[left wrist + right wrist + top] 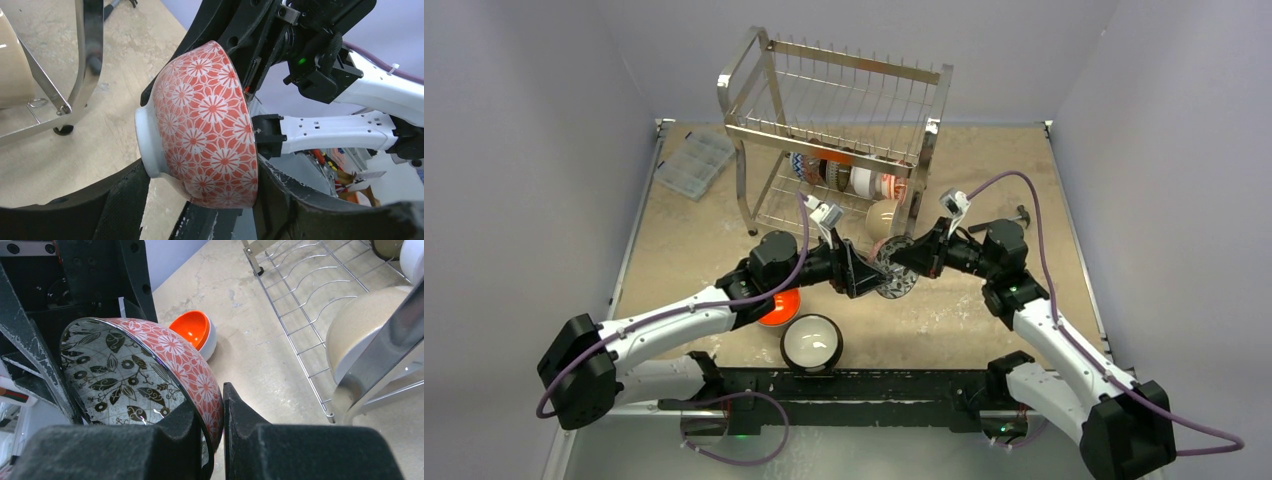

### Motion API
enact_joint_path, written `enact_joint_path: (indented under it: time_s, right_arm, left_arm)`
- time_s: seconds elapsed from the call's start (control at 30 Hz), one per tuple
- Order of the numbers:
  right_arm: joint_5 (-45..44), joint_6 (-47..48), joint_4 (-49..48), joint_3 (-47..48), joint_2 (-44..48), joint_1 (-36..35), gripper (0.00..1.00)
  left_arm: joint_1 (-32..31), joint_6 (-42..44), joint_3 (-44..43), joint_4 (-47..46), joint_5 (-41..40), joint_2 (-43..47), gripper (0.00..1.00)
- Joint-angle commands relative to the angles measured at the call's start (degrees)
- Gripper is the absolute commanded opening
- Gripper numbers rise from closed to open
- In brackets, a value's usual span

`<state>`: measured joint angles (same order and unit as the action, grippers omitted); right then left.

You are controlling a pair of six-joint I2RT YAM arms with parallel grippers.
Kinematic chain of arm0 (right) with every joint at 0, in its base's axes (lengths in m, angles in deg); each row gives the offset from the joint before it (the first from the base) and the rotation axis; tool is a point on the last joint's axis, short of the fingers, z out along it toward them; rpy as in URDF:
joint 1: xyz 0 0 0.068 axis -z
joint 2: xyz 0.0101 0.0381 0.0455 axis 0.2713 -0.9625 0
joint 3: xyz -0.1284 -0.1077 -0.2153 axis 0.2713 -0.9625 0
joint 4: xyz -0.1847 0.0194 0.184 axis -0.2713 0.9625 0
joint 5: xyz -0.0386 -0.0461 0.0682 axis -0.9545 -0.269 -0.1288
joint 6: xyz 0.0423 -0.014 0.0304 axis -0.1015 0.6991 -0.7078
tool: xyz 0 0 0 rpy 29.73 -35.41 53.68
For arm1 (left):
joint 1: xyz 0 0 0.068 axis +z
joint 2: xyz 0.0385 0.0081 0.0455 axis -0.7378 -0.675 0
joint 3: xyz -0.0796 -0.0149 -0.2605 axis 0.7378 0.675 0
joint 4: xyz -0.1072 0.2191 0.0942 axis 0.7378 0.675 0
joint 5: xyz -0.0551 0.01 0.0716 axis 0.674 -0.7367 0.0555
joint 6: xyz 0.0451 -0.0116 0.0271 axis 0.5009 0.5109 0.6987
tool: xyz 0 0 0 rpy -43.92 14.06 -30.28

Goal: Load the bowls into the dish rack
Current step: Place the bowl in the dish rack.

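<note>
Bright, even light with soft shadows; glare on the dish rack (824,149)

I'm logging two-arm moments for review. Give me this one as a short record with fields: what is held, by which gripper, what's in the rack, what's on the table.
held item: red floral bowl, tipped on its side between the arms
right gripper: shut on that bowl's rim
left gripper: fingers straddle the bowl; grip unclear
dish rack: row of bowls on edge in lower tier
on table: orange bowl; dark-rimmed white bowl
</note>
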<state>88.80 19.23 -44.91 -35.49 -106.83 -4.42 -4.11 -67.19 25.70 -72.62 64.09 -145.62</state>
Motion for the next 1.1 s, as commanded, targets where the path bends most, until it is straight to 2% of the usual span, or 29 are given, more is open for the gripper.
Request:
enact_joint_path:
  time_s: [0.0,0.03,0.1,0.13,0.17,0.23,0.3,0.4,0.53,0.67,1.07]
  right_arm:
    - [-0.7,-0.9,-3.4,2.7,0.2,0.2,0.00]
    - [-0.8,-0.9,-3.6,2.4,0.3,0.3,0.00]
    - [-1.0,-0.9,-3.3,2.2,0.4,0.3,0.00]
    - [-0.9,-0.8,-2.9,2.4,0.3,0.2,0.04]
    - [-1.0,-0.8,-2.6,2.6,0.4,0.2,0.08]
    - [-1.5,-0.8,-2.6,2.4,0.4,0.2,0.18]
    - [-1.5,-1.6,-2.8,2.0,0.3,0.2,0.37]
    - [-2.0,-1.6,-1.6,2.4,-0.3,0.3,0.58]
    - [-3.0,-1.5,-0.7,2.3,-0.6,0.3,0.76]
    - [-4.7,-0.6,1.6,2.9,-0.5,0.2,0.84]
    - [-7.8,0.4,4.4,3.0,-0.6,0.2,0.96]
  left_arm:
    - [-0.4,-0.7,-0.4,-5.4,3.0,-1.1,0.25]
    - [-0.4,-0.8,-0.3,-5.6,3.0,-1.2,0.17]
    - [-0.3,-1.1,-0.2,-5.5,2.6,-1.7,0.08]
    - [-0.2,-1.4,-0.3,-5.6,2.4,-1.8,0.02]
    - [-0.2,-2.0,-0.2,-5.7,2.3,-1.9,0.00]
    - [0.0,-2.5,0.3,-6.3,2.2,-2.0,0.00]
    - [0.7,-3.4,1.3,-7.5,2.1,-2.0,0.00]
    - [3.0,-5.4,2.2,-8.1,3.8,-2.3,0.00]
    - [7.4,-8.3,5.1,-11.0,6.2,-2.2,0.00]
    - [11.8,-12.5,8.9,-16.3,8.5,-2.3,0.00]
    - [19.4,-16.0,12.3,-21.0,7.8,-3.2,0.00]
